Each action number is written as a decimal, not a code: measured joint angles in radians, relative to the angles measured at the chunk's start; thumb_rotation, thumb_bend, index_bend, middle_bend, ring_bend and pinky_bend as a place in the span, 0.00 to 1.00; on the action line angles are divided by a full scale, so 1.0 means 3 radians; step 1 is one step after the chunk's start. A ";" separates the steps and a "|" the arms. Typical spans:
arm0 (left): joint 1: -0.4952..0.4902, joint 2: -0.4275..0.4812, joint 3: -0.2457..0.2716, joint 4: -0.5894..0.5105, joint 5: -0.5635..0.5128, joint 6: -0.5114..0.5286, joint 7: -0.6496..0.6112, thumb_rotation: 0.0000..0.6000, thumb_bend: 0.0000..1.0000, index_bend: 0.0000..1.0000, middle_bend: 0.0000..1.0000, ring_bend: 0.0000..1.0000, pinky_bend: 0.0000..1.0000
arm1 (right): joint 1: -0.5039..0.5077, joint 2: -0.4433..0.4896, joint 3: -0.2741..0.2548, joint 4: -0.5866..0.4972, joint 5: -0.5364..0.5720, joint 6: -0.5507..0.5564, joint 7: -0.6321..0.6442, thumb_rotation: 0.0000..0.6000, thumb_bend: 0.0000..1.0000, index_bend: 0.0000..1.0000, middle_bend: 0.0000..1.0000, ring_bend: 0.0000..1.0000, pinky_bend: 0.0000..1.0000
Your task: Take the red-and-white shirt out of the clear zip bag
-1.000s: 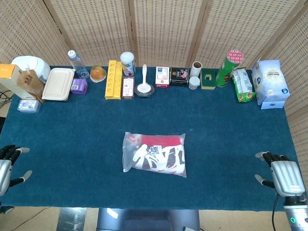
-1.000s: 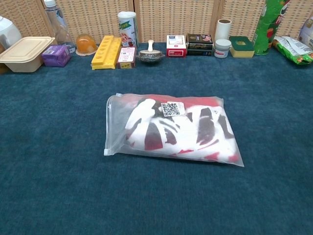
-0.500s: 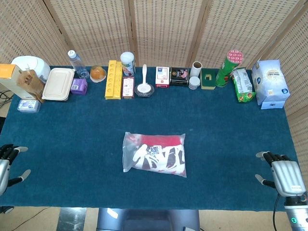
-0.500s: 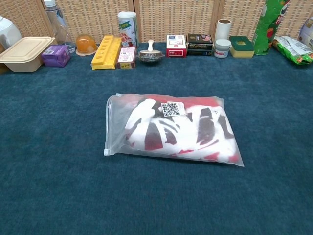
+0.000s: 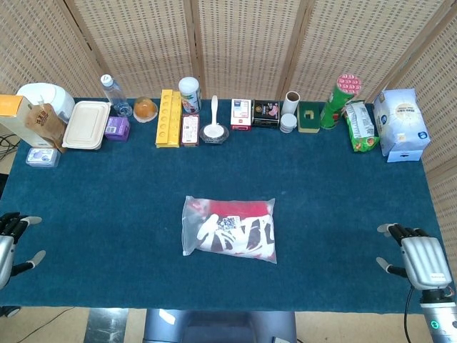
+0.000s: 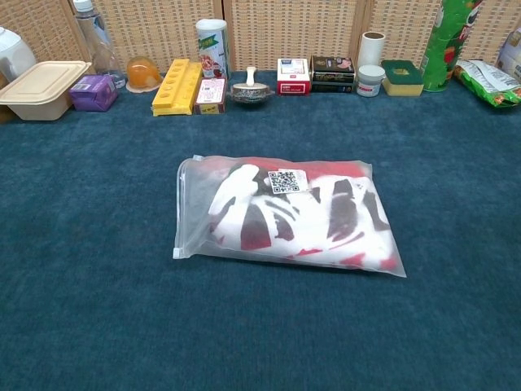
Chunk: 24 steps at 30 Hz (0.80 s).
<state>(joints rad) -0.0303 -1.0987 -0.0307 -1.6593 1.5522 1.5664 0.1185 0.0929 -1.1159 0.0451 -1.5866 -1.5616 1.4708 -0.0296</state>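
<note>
Between the 2 hands, well apart from both, the clear zip bag [image 5: 229, 230] lay flat on the tabletop [image 5: 107, 193] with the red-and-white shirt [image 6: 297, 216] folded inside. Its long axis ran from one hand toward the other, zip end toward the left hand [image 5: 8, 243]. Left and right hand [image 5: 421, 261] fingers were spread, holding nothing. Neither hand seemed clearly nearer.

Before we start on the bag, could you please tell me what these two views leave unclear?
- Red-and-white shirt: folded inside the frosted clear zip bag; its shape is veiled in both views.
- Bag's zip edge: too faint to tell whether sealed.
- Left hand: cut off by the head view's left edge; absent from the chest view.
- Right hand: absent from the chest view.
- Square code label: too small to read.
</note>
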 measured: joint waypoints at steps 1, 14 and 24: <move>-0.0005 0.0002 -0.0002 -0.0002 -0.0002 -0.0006 -0.0001 1.00 0.15 0.31 0.34 0.21 0.26 | 0.0014 0.0001 0.0002 0.0002 -0.0007 -0.0015 0.0037 1.00 0.16 0.34 0.44 0.50 0.46; -0.0108 0.0105 -0.0079 -0.0078 0.0037 -0.0039 0.0031 1.00 0.15 0.31 0.34 0.21 0.26 | 0.0617 0.0023 0.0078 -0.0275 -0.0399 -0.0522 0.0619 1.00 0.11 0.22 0.35 0.42 0.41; -0.0190 0.0197 -0.0145 -0.0104 0.0022 -0.0081 0.0046 1.00 0.16 0.31 0.34 0.21 0.26 | 0.1335 -0.0060 0.0220 -0.0703 -0.0163 -0.1729 0.0346 1.00 0.07 0.00 0.12 0.22 0.28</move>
<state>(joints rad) -0.0872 -1.0396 -0.0741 -1.6904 1.5589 1.5420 0.1322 0.4934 -1.1338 0.1111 -1.7974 -1.6104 0.9520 0.0742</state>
